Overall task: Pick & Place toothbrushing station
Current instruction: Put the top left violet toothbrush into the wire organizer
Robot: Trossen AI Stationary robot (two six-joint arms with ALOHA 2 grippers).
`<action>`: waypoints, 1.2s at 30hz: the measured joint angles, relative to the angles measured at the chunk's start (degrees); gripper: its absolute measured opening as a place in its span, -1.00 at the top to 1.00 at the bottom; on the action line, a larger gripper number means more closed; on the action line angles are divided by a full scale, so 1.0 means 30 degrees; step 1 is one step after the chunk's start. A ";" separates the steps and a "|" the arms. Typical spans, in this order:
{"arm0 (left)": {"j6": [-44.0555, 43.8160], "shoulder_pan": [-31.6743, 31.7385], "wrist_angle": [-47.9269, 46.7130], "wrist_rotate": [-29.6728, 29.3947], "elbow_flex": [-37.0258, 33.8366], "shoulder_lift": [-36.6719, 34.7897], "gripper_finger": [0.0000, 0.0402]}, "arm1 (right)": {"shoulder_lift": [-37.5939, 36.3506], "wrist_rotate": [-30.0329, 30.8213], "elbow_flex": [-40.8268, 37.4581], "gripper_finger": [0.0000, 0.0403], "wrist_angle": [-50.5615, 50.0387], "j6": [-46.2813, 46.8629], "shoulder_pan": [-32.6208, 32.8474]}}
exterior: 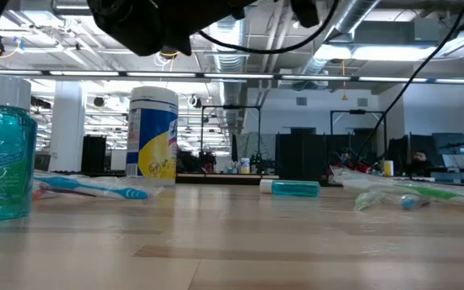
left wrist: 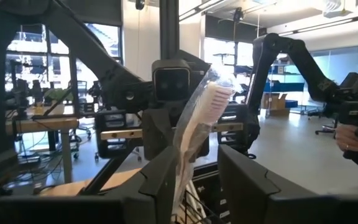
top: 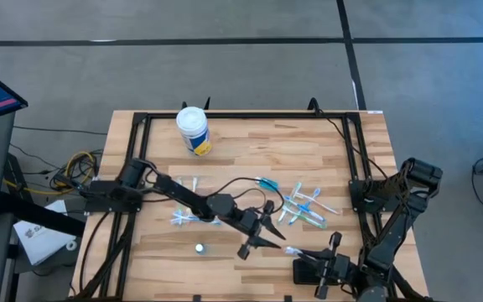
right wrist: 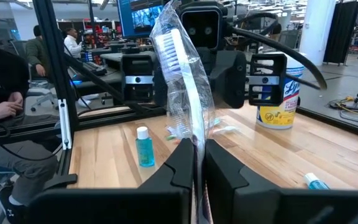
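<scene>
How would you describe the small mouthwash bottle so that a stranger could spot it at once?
Start at the wooden table and find the tall wipes tub. Cross the left arm from it to the mouthwash bottle, standing alone. Unlike the toothbrushes lying flat, it stands upright, teal with a white cap.

White-lidded yellow-and-blue cylindrical tub at eleven o'clock on the pale striped wooden table; small teal mouthwash bottle; clear-wrapped white-bristled toothbrush between black fingers.
</scene>
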 joint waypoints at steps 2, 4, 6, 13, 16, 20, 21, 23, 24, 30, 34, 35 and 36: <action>0.0000 -0.0155 0.0005 0.0021 0.0566 0.0368 0.38 | 0.0000 0.0000 0.0000 0.94 0.0000 -0.0006 -0.0031; 0.0000 -0.0249 0.0020 0.0016 0.1022 0.0678 0.36 | 0.0000 0.0000 0.0000 0.94 0.0000 0.0000 -0.0049; 0.0000 -0.0305 -0.0009 0.0017 0.1374 0.0943 0.35 | 0.0000 0.0000 0.0000 0.93 0.0000 0.0000 -0.0046; 0.0000 -0.0275 -0.0398 -0.0052 0.2875 0.2028 0.35 | 0.0000 -0.0066 0.0000 0.93 0.0007 0.0000 -0.0046; 0.0203 -0.0230 -0.0648 -0.0453 0.3047 0.2083 0.35 | 0.0000 -0.0066 0.0000 0.93 0.0007 0.0000 -0.0046; 0.1230 -0.0214 -0.0693 -0.0985 0.3111 0.2083 0.35 | 0.0000 -0.0158 0.0000 0.93 0.0007 0.0000 -0.0108; 0.1369 -0.0214 -0.0738 -0.1068 0.3236 0.2083 0.35 | 0.0000 -0.0244 0.0000 0.93 0.0015 0.0000 -0.0170; 0.1413 -0.0214 -0.0933 -0.1137 0.3411 0.2083 0.35 | 0.0000 -0.0605 0.0006 0.93 0.0036 0.0002 -0.0313; 0.1413 -0.0214 -0.1014 -0.1144 0.3448 0.2083 0.35 | 0.0000 -0.0689 0.0000 0.93 0.0014 0.0000 -0.0387; 0.1421 -0.0316 -0.1282 -0.1144 0.3652 0.2083 0.35 | 0.0000 -0.1042 0.0007 0.93 -0.0022 -0.0247 -0.0657; 0.1421 -0.0316 -0.1868 -0.1152 0.3659 0.2076 0.36 | 0.0000 -0.0988 0.0007 0.92 0.0157 -0.0517 -0.0362; 0.1421 -0.0316 -0.1867 -0.1152 0.3659 0.2075 0.39 | 0.0007 -0.0984 0.0007 0.93 0.0153 -0.0515 -0.0326; 0.1421 -0.0316 -0.1854 -0.1152 0.3659 0.2075 0.42 | 0.0007 -0.0976 0.0007 0.93 0.0154 -0.0500 -0.0292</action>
